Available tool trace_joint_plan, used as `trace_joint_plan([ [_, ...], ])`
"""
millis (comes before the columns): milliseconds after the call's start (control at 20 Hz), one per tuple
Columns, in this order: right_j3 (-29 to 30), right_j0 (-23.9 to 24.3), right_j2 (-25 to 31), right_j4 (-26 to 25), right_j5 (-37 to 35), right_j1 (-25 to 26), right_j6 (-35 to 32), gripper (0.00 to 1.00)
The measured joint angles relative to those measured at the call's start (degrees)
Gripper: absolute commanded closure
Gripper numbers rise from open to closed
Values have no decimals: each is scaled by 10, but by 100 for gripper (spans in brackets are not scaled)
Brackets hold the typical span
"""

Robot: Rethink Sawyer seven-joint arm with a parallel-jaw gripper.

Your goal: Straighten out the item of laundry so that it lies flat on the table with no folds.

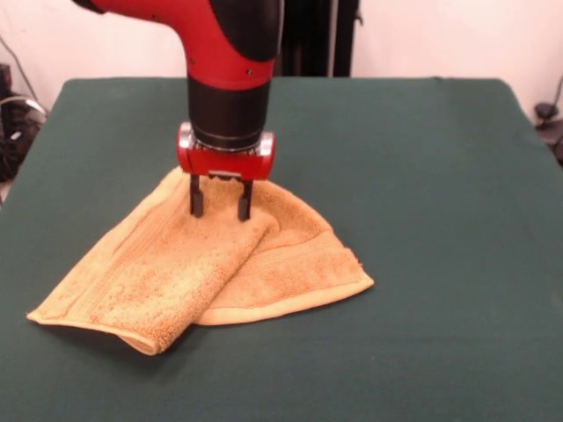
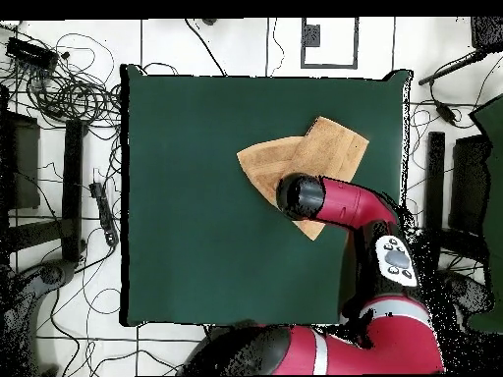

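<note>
The item of laundry [image 1: 211,264] is a yellow-orange terry towel lying folded on the table [image 1: 422,176], with one flap doubled over toward the near left and a second layer showing at the right. My gripper [image 1: 221,211] points straight down over the towel's far part. It is open, and its two black fingertips [image 1: 197,207] rest on or just above the cloth at the upper end of the fold. In the overhead view the towel [image 2: 319,152] lies right of centre on the table [image 2: 196,196], and my arm's wrist [image 2: 300,196] hides the gripper.
The red arm [image 2: 363,211] reaches in across the table's lower right in the overhead view. Cables and stands [image 2: 59,88] lie on the floor around the table. Dark green cloth stretches wide to the right of the towel in the front view.
</note>
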State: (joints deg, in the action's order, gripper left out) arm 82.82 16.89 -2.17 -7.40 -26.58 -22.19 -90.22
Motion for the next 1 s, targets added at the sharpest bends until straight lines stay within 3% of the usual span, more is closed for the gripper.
trace_joint_plan([
  [400, -35, -1, 0, 0, -7, 31, 0, 0],
  [1000, -56, -2, 0, 0, -42, 37, 0, 0],
])
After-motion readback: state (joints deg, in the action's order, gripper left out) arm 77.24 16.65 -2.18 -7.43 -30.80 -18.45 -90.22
